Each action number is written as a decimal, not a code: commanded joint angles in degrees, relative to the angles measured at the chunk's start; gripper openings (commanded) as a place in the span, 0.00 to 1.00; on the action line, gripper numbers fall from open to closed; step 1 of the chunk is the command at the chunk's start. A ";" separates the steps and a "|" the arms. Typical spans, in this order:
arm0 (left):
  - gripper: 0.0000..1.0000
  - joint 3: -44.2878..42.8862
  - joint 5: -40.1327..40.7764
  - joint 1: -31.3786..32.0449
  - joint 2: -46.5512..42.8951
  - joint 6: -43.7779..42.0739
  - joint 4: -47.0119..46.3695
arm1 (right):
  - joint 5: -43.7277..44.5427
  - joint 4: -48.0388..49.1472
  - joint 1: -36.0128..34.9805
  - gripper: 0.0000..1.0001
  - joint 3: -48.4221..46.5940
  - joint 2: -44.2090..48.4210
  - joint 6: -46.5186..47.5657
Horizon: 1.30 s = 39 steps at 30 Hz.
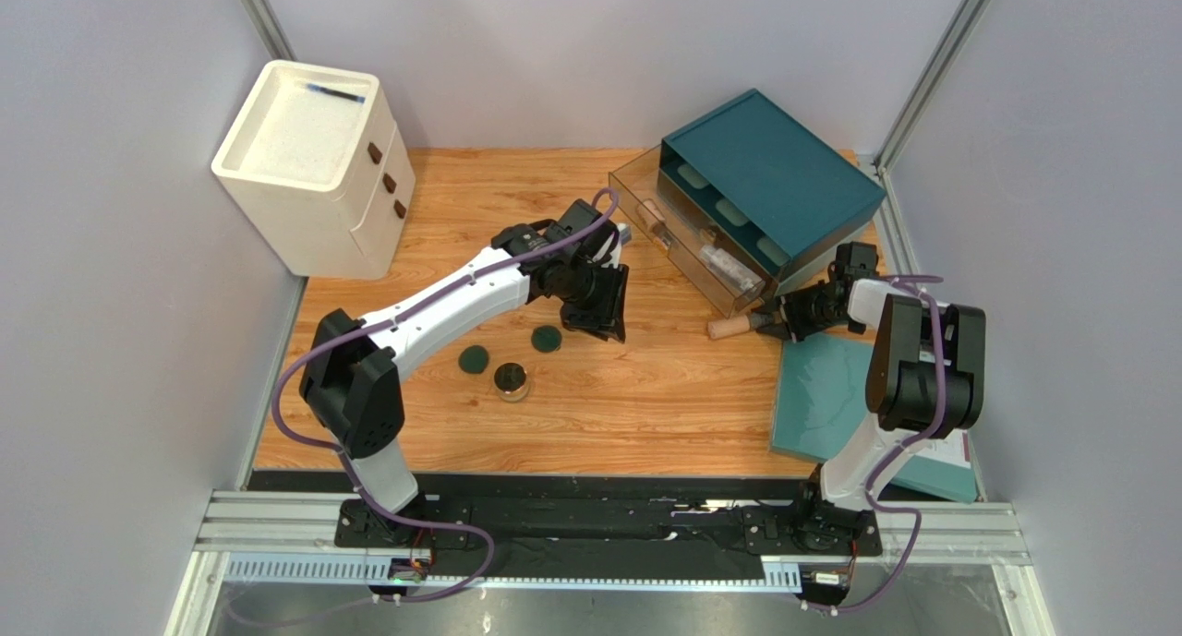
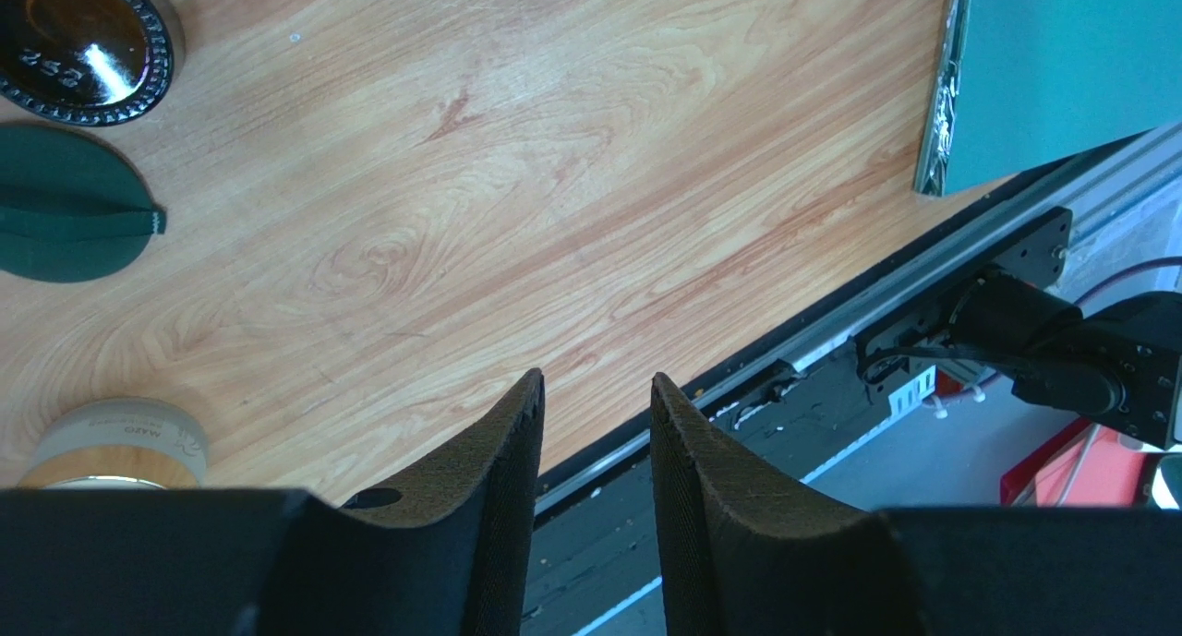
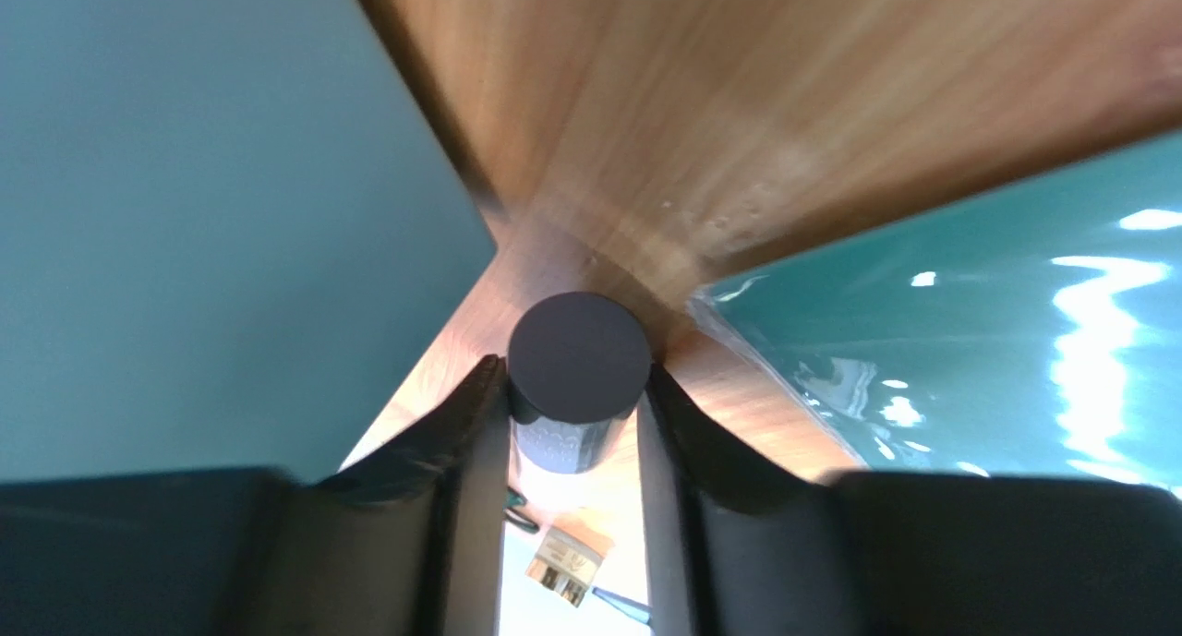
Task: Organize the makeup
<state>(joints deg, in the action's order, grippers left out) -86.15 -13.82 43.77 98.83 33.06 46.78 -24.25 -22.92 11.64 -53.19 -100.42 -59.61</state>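
Top external, layout: wooden surface (image 1: 652,401) between grey walls; white drawer cabinet (image 1: 312,165) at 10 o'clock; teal drawer box (image 1: 770,179) at 1 o'clock, its clear drawer (image 1: 680,255) pulled out toward the middle; teal mat (image 1: 846,401) at 4 o'clock, flat by the right arm.
Drawer contents: clear bottle (image 1: 729,267) lying on its side at the drawer's right end; small brown bottle (image 1: 649,224) toward its left end, too small to make out well.
Peach tube: peach tube (image 1: 729,327) lies flat on the surface at 3 o'clock, just in front of the drawer, its capped end toward the right arm.
Right gripper: right gripper (image 3: 573,376) is low over the surface at the tube's end; from its own wrist view the round dark cap (image 3: 579,352) sits between the fingertips with both touching its sides, so it is pinching the tube by the cap.
Left gripper: left gripper (image 2: 597,394) hangs over the middle of the surface, fingers a little spread, only bare wood and the near rail seen through the gap.
Loose makeup: first dark green disc (image 1: 475,361) and second dark green disc (image 1: 547,340) lie at 8 o'clock of the left gripper; dark round jar (image 1: 512,381) stands near them, on their near side.
Left wrist view: pale-sided jar (image 2: 118,442) at the lower left, partly hidden by the gripper body.
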 commanded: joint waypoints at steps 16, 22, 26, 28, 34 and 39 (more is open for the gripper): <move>0.40 2.39 1.87 -0.53 -4.52 -0.28 -0.47 | -2.11 -6.61 -0.65 0.00 2.92 11.91 10.40; 0.39 2.83 1.87 -0.53 -4.43 -0.19 -0.73 | -4.14 -8.89 -0.65 0.00 0.90 21.57 11.97; 0.39 3.00 1.78 -0.53 -4.26 -0.10 -0.99 | -4.05 -14.85 -0.74 0.00 -2.79 25.18 14.96; 0.40 2.92 1.61 -0.53 -4.08 -0.10 -0.99 | -5.01 -15.93 -0.65 0.00 -4.11 27.11 15.84; 0.39 3.00 2.14 -0.53 -4.26 -0.19 -1.17 | -8.09 -14.54 -0.65 0.00 -5.43 30.72 14.36; 0.39 3.00 2.58 -0.61 -4.61 -0.71 -0.64 | -8.80 -10.84 -0.65 0.00 -10.08 29.59 11.72</move>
<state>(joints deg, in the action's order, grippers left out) -83.59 -11.81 43.44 96.86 33.10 46.87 -30.00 -38.33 11.27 -57.34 -71.26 -45.63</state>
